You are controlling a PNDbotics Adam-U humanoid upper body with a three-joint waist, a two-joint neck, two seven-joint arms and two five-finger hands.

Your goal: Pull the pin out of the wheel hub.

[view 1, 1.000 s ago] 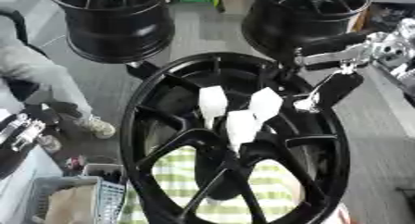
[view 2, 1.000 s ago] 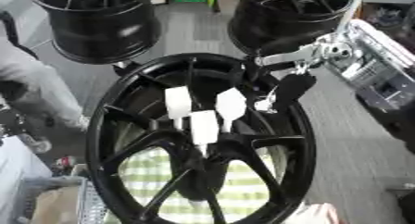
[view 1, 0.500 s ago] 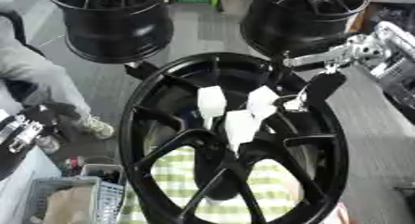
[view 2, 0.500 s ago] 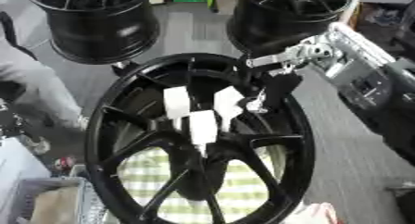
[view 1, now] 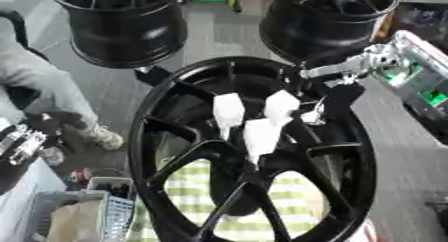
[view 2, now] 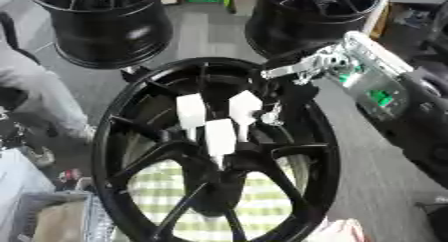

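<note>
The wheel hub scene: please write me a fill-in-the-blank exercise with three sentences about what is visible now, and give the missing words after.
1. The white pins stuck in the hub number ____.
2. The hand reaching toward the pins is the robot's ____ hand.
3. Through the spokes shows a checked cloth of white and ____.

Missing words: three; right; green

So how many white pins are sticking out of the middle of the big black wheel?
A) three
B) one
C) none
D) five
A: three white pins stand clustered at the hub of the big black spoked wheel, with the robot's right hand close beside the rightmost one.
</note>
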